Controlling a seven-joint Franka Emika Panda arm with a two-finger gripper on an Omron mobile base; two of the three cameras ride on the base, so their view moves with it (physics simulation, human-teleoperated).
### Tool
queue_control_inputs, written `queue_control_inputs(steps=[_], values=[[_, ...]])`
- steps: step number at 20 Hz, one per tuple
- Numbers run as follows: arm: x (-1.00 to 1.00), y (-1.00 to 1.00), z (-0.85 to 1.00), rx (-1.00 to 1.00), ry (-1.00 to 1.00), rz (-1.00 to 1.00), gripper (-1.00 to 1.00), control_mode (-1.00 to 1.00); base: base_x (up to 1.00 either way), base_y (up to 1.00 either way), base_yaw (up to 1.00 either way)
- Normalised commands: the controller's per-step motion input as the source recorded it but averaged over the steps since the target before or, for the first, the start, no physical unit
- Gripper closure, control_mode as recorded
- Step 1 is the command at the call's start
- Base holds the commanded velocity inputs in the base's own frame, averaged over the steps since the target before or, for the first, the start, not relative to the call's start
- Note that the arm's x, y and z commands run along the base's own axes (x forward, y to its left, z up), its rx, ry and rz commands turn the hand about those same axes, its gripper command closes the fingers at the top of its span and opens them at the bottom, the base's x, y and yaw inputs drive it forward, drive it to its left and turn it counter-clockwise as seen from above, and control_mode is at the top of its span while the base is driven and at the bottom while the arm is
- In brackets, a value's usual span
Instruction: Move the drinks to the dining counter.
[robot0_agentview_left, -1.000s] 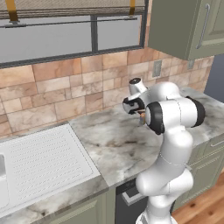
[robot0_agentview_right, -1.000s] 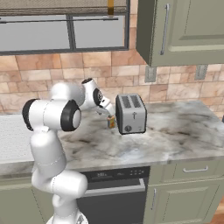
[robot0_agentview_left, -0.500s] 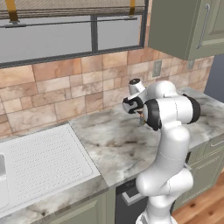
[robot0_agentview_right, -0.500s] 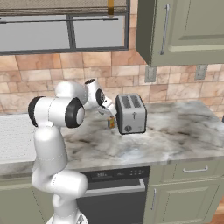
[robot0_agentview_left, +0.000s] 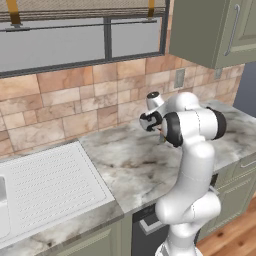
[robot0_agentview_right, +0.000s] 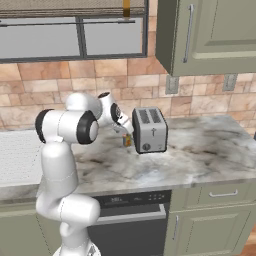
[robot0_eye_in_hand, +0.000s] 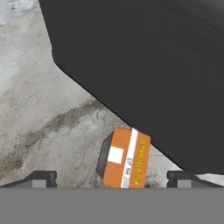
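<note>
A small orange-yellow carton (robot0_eye_in_hand: 124, 159), one of the drinks, stands on the marble worktop (robot0_eye_in_hand: 48, 109) close against the dark side of the silver toaster (robot0_eye_in_hand: 153, 65). My gripper (robot0_eye_in_hand: 113, 179) is open, with a fingertip on either side of the carton and nothing held. From the right base, the carton (robot0_agentview_right: 127, 140) sits just left of the toaster (robot0_agentview_right: 149, 130), and my gripper (robot0_agentview_right: 125, 131) points down at it from the upper left. The dining counter is out of view.
A white drainboard and sink (robot0_agentview_left: 45, 185) fill the worktop's left part. The tiled wall (robot0_agentview_left: 75, 100) runs behind, with sage cabinets (robot0_agentview_right: 210, 35) overhead. Bare marble (robot0_agentview_right: 210, 145) stretches right of the toaster. A dishwasher front (robot0_agentview_right: 130, 210) lies below the worktop's edge.
The arm has shifted a little, with the hand edging closer to the carton beside the toaster. The jaws stay open. The carton and toaster have not moved.
</note>
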Motion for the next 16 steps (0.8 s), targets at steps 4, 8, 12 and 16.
queue_control_inputs(steps=[4,8,12,16], values=[[0.02,0.0,-0.16,0.0,-0.01,-0.01,-1.0,-1.0,0.0,0.0,0.0],[0.05,-0.03,-0.14,0.0,-0.01,-0.01,-1.0,-1.0,0.0,0.0,0.0],[0.09,-0.06,-0.11,0.0,0.0,-0.01,-1.0,-1.0,0.0,0.0,0.0],[0.04,-0.08,-0.1,0.0,0.0,-0.01,-1.0,-1.0,0.0,0.0,0.0]])
